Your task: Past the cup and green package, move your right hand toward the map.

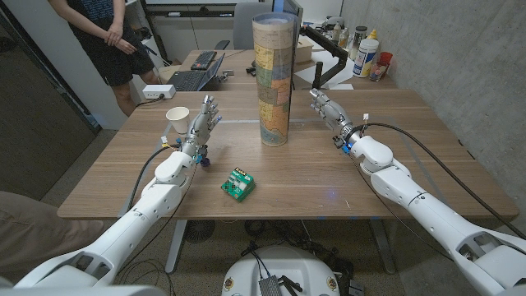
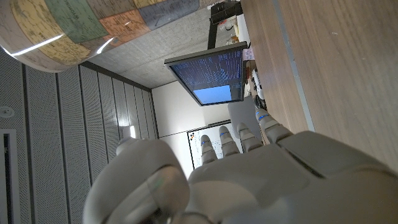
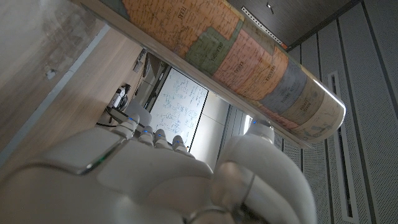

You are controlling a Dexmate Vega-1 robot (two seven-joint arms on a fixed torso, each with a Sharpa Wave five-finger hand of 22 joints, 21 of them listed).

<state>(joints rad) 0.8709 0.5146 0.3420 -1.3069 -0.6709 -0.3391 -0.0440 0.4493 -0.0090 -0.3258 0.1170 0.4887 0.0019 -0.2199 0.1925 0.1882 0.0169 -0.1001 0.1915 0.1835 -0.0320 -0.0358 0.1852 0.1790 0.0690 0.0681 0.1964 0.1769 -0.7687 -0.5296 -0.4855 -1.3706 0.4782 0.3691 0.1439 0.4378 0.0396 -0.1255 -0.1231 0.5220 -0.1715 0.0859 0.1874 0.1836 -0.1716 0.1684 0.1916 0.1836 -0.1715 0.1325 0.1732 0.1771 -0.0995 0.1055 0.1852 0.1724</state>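
Your right hand (image 1: 329, 109) has its fingers spread and holds nothing, sitting right of centre in the head view, near the map (image 1: 274, 80) but apart from it. The map stands upright at upper centre. Your left hand (image 1: 202, 123), fingers apart, is beside the cup (image 1: 178, 122); the package (image 1: 238, 185) lies lower centre

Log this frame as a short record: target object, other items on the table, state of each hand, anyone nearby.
target: rolled map, standing upright mid-table
right hand: open, holding nothing, to the right of the map, not touching it
left hand: open, fingers spread, beside the cup
cup: white, on the table's left side
green package: on the table nearer the robot
person: standing beyond the table's far left corner
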